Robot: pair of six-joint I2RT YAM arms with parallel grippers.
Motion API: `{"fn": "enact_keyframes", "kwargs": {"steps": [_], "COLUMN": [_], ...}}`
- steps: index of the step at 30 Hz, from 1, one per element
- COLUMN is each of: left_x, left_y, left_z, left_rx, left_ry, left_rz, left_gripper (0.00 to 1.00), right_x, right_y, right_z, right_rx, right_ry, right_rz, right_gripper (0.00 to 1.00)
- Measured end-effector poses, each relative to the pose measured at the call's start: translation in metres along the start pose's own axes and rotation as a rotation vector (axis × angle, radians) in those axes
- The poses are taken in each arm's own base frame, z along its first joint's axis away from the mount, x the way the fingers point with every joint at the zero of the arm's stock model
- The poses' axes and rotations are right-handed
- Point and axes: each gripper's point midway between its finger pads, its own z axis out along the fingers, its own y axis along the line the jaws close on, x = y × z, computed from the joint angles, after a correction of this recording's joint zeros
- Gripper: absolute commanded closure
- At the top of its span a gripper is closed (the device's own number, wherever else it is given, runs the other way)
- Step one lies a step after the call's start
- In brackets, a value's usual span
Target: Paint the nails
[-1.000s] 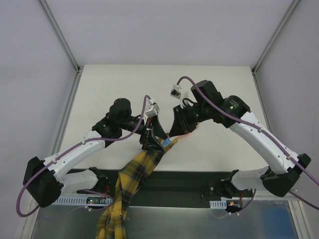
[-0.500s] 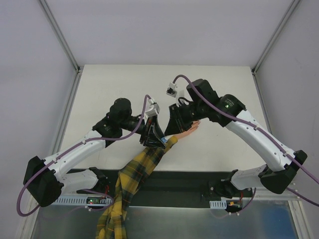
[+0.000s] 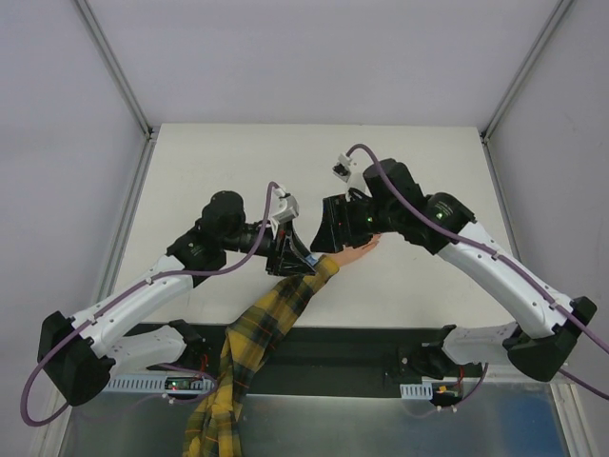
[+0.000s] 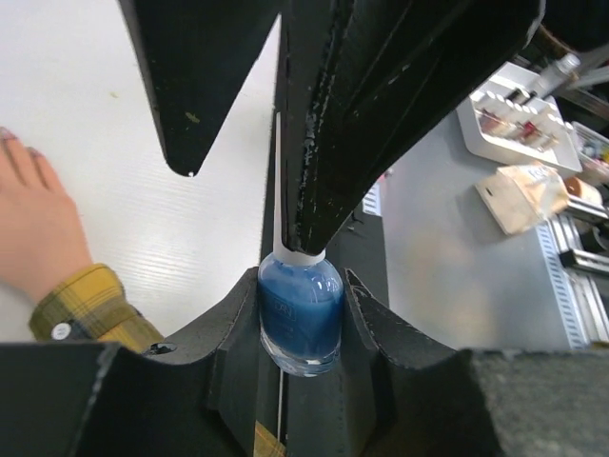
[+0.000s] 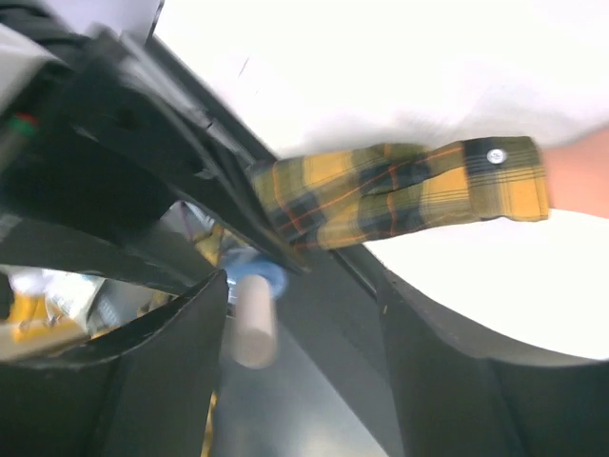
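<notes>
Now the left jaws clench the blue polish bottle (image 4: pixel 300 305) beside the plaid cuff (image 4: pixel 81 300). The right jaws gape released over the hand (image 3: pixel 357 250), with the nails (image 3: pixel 378 241) just past them.

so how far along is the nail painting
Done: left gripper clamped on the blue polish bottle, cap apparently on. In hand: right gripper open beside the cap, holding nothing. Remaining: painting; the nails on the hand are too small to judge.

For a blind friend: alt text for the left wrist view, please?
The left gripper clamps a blue nail polish bottle, with the right gripper open around its white cap. At left, a peach hand in a yellow plaid cuff lies on the white table.
</notes>
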Motion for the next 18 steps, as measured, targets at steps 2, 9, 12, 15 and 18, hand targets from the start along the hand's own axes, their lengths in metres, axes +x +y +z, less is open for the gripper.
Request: {"fn": "enact_keyframes", "kwargs": {"steps": [2, 9, 12, 15, 18], "left_x": [-0.004, -0.012, -0.012, -0.01, -0.011], "left_y": [0.003, 0.017, 0.023, 0.028, 0.031], "left_z": [-0.003, -0.01, -0.012, -0.014, -0.017], "left_rx": [-0.043, -0.171, -0.209, -0.246, -0.278], "left_ry": [-0.017, -0.064, -0.069, -0.073, -0.086], "left_rz": [0.014, 0.045, 0.041, 0.037, 0.045], "left_gripper": [1.0, 1.0, 1.0, 1.0, 1.0], "right_x": [0.001, -0.017, -0.022, -0.022, -0.024], "right_y": [-0.008, -0.002, 0.002, 0.002, 0.003], "right_z": [0.0, 0.003, 0.012, 0.024, 0.03], "right_rx": [0.033, 0.063, 0.07, 0.083, 0.086], "right_ry": [-0.061, -0.231, -0.254, -0.245, -0.253], "right_rz": [0.044, 0.119, 0.126, 0.14, 0.15], "right_gripper": [0.32, 0.37, 0.47, 0.58, 0.71]}}
